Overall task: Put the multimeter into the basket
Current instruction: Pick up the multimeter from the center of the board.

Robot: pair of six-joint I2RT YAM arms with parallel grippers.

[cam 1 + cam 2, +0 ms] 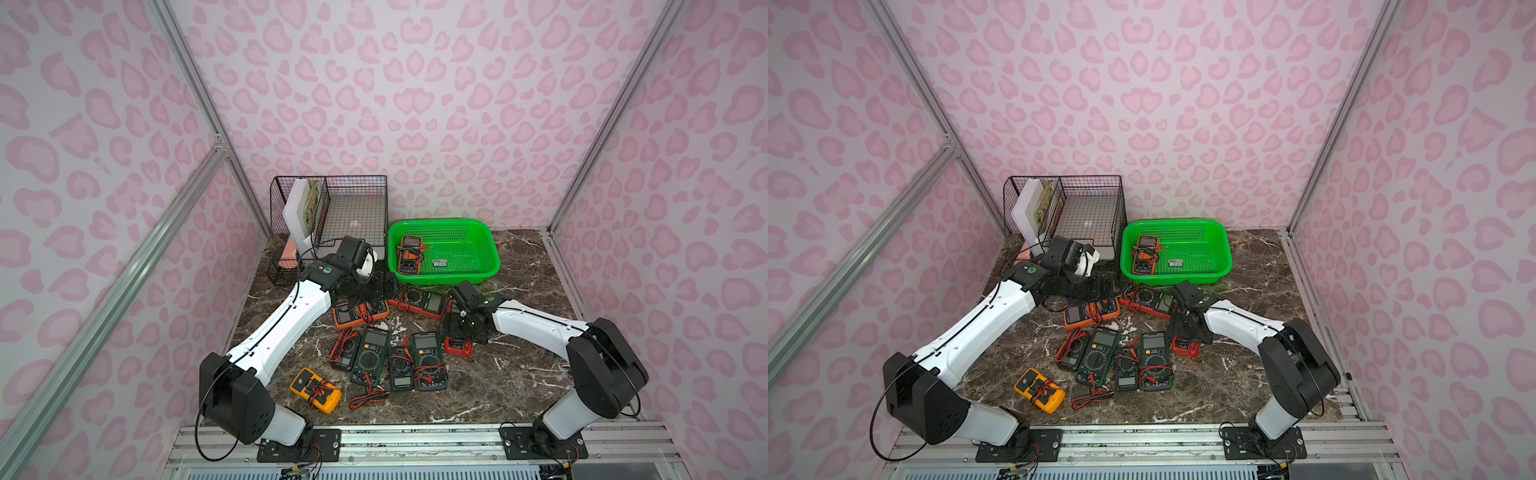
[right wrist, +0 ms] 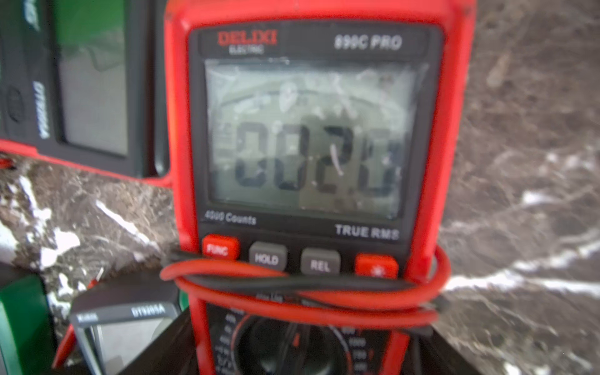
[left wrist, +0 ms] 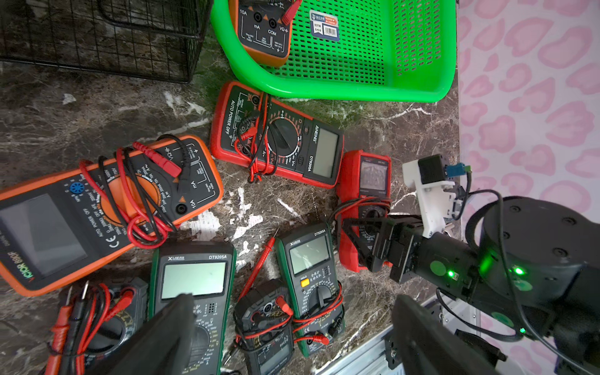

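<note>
Jaws of the right gripper (image 3: 360, 246) are clamped on the long sides of the Delixi meter (image 2: 308, 130), a red one with red and black leads wound round its middle. In the right wrist view a dark finger (image 2: 156, 350) sits against its flank at the bottom of the frame, and the screen shows digits. In both top views this meter (image 1: 458, 348) lies flat on the table (image 1: 511, 374), right of centre, under the gripper. It is well apart from the basket (image 1: 492, 253), which stands above it in the frame, at the back of the table.

Jaws of the left gripper (image 1: 380, 289) stand wide apart, gripping nothing. It hangs over the pile, just left of the basket's lower left corner. In the left wrist view its two fingers (image 3: 175, 324) frame the meters lying below.

At the basket's left end lies an orange-trimmed meter (image 1: 409, 255) with its leads, beside a small sticker (image 1: 439, 262) on the mesh floor. Just below the front rim lies the Aneng meter (image 1: 419, 301), also red, its end just beside the Delixi meter. Left of it is the Victor meter (image 1: 359, 313), orange. Lower centre holds two green meters (image 1: 371, 355) and two small black meters (image 1: 400, 370). A yellow meter (image 1: 316, 390) lies at the lower left. A wire organiser (image 1: 332, 216) stands left of the basket.
</note>
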